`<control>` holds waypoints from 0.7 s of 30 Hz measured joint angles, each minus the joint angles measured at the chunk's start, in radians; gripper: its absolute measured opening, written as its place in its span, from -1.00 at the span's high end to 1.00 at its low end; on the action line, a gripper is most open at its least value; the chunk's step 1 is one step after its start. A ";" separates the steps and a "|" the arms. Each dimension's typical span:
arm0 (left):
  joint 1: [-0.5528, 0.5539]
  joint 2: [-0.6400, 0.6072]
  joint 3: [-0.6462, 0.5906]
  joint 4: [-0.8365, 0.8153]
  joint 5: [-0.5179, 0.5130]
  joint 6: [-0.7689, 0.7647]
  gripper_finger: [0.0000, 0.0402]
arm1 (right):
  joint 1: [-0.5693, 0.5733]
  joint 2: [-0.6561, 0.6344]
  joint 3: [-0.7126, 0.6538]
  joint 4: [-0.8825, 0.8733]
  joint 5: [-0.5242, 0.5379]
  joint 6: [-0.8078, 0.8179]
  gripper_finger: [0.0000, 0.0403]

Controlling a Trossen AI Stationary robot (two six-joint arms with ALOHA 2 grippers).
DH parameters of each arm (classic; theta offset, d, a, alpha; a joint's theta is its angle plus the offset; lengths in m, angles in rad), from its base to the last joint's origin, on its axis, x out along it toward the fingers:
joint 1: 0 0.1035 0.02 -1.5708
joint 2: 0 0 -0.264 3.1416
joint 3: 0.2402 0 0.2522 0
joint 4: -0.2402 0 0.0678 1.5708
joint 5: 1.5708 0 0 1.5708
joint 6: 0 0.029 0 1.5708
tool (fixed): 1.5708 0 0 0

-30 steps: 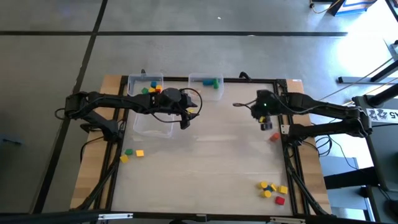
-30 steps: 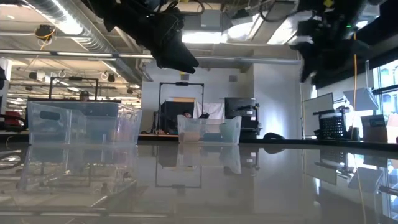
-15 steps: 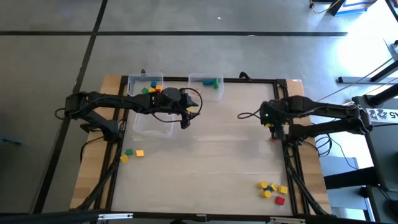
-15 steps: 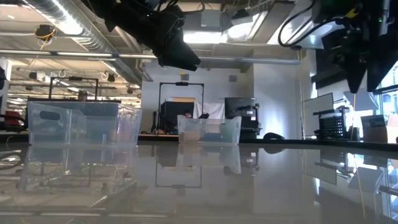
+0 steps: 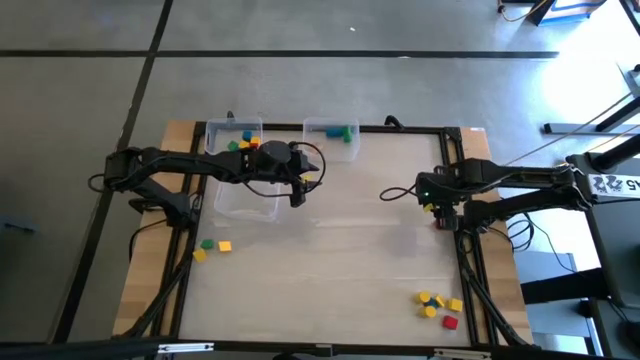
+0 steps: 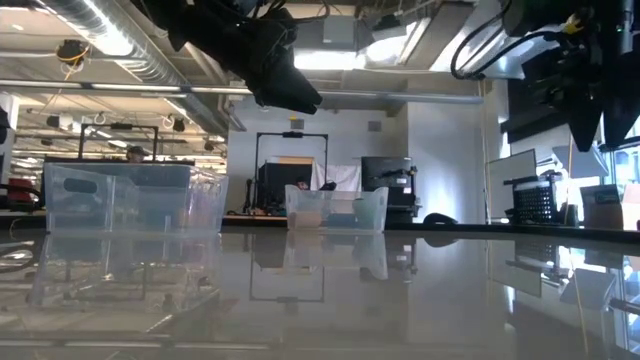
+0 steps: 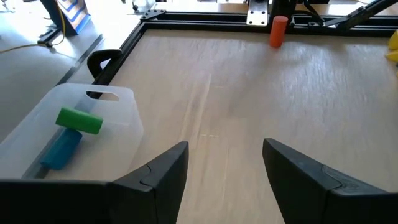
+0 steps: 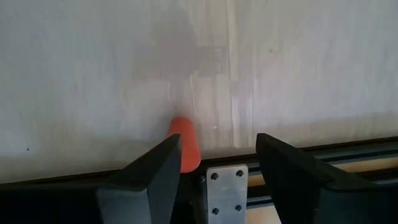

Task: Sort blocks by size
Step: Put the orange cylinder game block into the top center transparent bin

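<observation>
My right pincer [image 8: 214, 171] hangs at the surface's right edge, its fingers spread and holding nothing, right above a small red cylinder [image 8: 185, 144] that stands against the black frame rail [image 8: 323, 155]. The risk I see is that rail: the piece sits so tight to it that the outer finger may land on metal rather than wood, or the inner finger may nudge the round piece and send it rolling off along the edge. A smooth painted cylinder gives little flat face to clamp, so an off-centre squeeze could squirt it out.

My left pincer [image 7: 224, 168] waits over the open surface just right of the larger clear bin [image 5: 243, 200], also wide apart and empty. If I swing it without lifting, it should clear the bin's thin plastic wall.

The blocks are scattered: a cluster of yellow, red and blue cubes [image 5: 437, 305] near the front right corner, a green and two yellow ones [image 5: 212, 246] at the left edge, several [image 5: 243, 143] already in the larger bin, and a green cylinder [image 7: 79, 121] lying on a blue piece [image 7: 61, 150] in the smaller bin [image 5: 332, 135].

The surface [image 5: 340, 250] is pale, smooth and glossy, so loose pieces should slide easily.
</observation>
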 joint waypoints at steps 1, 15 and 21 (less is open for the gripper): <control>0.000 0.000 0.000 0.000 0.000 0.000 -0.02 | 0.000 0.009 0.000 -0.002 0.000 0.010 -0.06; -0.001 0.000 0.000 -0.003 0.000 -0.002 -0.02 | -0.003 0.094 -0.090 -0.055 -0.038 0.084 -0.01; -0.001 0.000 0.000 0.000 0.000 -0.004 -0.02 | -0.003 0.100 -0.090 -0.035 -0.078 0.078 0.02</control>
